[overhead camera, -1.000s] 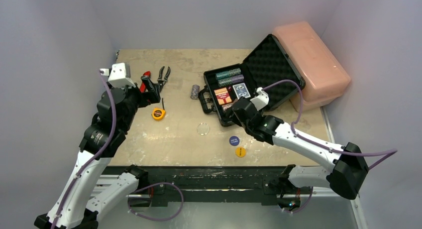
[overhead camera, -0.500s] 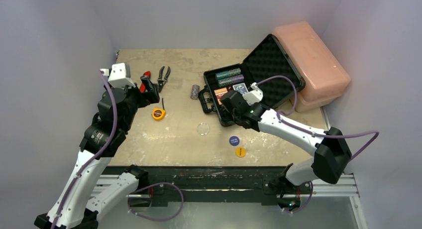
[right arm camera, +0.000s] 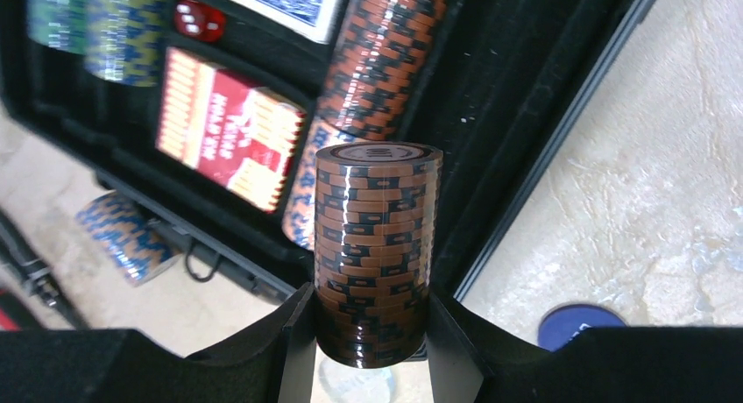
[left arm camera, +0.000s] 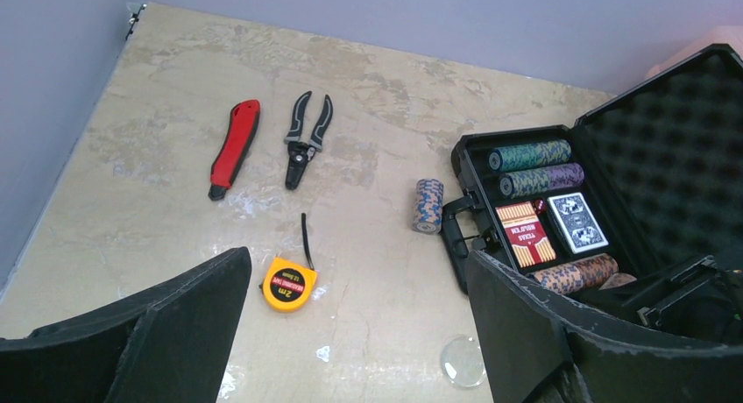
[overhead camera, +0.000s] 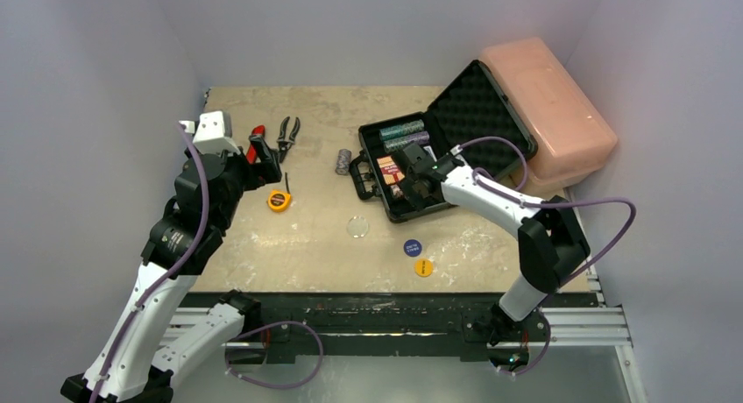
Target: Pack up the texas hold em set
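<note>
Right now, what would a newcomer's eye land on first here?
The right gripper holds a brown chip stack over the open black briefcase, right of centre. Behind it, a pink box fills the far right corner. A blue button and a yellow button lie loose near the front edge.

I see a beige, stained table (overhead camera: 289,236). At its far left lie a red utility knife (left arm camera: 235,147) and black-handled pliers (left arm camera: 306,140), side by side but not touching. Closer to the near edge, a yellow tape measure (left arm camera: 290,283) lies flat, with a thin black strap sticking out. A large pink plastic box (overhead camera: 548,114) stands closed in the far right corner.
</note>
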You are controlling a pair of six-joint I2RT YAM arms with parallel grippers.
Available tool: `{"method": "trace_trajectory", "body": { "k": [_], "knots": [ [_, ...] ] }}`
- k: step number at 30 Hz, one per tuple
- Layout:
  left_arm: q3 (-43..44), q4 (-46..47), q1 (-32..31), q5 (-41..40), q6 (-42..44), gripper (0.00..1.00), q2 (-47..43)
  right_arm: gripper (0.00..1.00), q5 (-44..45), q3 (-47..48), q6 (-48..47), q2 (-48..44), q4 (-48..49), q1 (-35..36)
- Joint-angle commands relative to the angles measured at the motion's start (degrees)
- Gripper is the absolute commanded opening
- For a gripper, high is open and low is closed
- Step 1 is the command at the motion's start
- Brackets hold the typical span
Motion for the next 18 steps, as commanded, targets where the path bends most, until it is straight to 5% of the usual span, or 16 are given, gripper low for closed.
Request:
{"method": "trace_trajectory", "body": {
  "k": [1, 18],
  "knots": [
    [0.4, 0.9, -0.1, 0.2, 0.0, 0.92, -0.3, 0.00, -3.1, 4.5, 4.7, 1.3, -3.3, -0.4],
    [0.7, 0.5, -0.1, 1.5, -0.2, 0.91, -0.1, 0.00, -7.1, 1.2, 6.5, 2.8, 3.6, -0.4]
  ]
}}
